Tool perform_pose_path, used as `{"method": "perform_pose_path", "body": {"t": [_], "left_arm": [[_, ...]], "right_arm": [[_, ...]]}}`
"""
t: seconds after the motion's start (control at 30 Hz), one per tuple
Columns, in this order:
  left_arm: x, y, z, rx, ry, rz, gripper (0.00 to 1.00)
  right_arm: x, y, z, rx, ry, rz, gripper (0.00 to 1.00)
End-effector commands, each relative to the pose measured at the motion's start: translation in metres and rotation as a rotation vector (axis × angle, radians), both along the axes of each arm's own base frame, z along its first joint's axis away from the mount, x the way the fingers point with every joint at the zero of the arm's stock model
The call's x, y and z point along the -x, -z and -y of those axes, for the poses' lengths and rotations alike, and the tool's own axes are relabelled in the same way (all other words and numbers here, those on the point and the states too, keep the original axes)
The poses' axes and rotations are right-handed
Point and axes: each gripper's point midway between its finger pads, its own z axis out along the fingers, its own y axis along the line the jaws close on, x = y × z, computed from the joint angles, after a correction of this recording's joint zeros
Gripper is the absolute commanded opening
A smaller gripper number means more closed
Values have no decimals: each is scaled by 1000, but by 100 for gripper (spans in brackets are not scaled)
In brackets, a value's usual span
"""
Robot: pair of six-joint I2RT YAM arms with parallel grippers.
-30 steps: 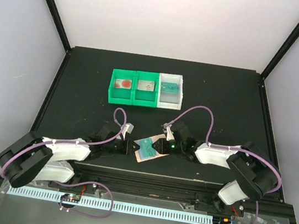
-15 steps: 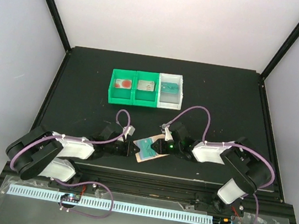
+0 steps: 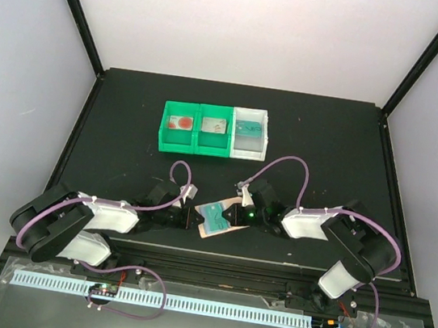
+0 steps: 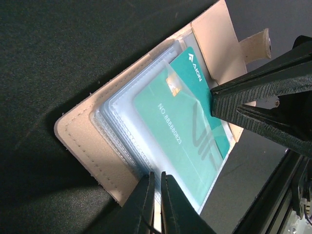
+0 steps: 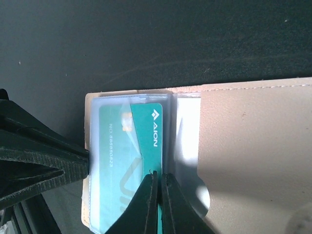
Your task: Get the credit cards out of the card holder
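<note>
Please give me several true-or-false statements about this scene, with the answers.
1. The tan leather-like folding card holder is open. True.
2. The right gripper hangs open above a bin. False: it is shut on the teal plastic card.
3. The teal plastic card sticks partly out of a clear sleeve. True.
4. All three plastic bins are green. False: two green bins stand beside one white bin.
5. The left gripper is shut on the card holder's edge. True.

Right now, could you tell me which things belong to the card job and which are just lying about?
Job: card holder, teal credit card, left tool, right tool, red-white card, grey card, pale teal card.
Lying about: green bins, white bin, merely holding cards.
</note>
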Motion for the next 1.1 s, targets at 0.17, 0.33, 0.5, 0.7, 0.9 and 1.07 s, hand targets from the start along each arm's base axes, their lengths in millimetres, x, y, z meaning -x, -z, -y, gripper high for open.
{"method": "perform_pose_path", "body": {"t": [0.17,0.33,0.5,0.7,0.9,1.07], "left_arm": [[-5,3,-2,-42,-6,30,7],[-5,3,-2,-40,-6,32,6],[-6,4,-2,-40,-7,32,6],[-5,4,-1,-35,-6,30,5],[-5,3,-1,-32,-7,34,5],[-5,3,-2,-34,-8,33,5]], "right_arm": [[-1,0,10,-26,24,-11,1],[-2,-4,12,-52,30,-18,1],[-3,-4,12,-72,30,-23,4],[1,0,8,-105,19,-62,13],[4,3,6,-126,13,-87,14],[3,2,7,-128,19,-84,8]]}}
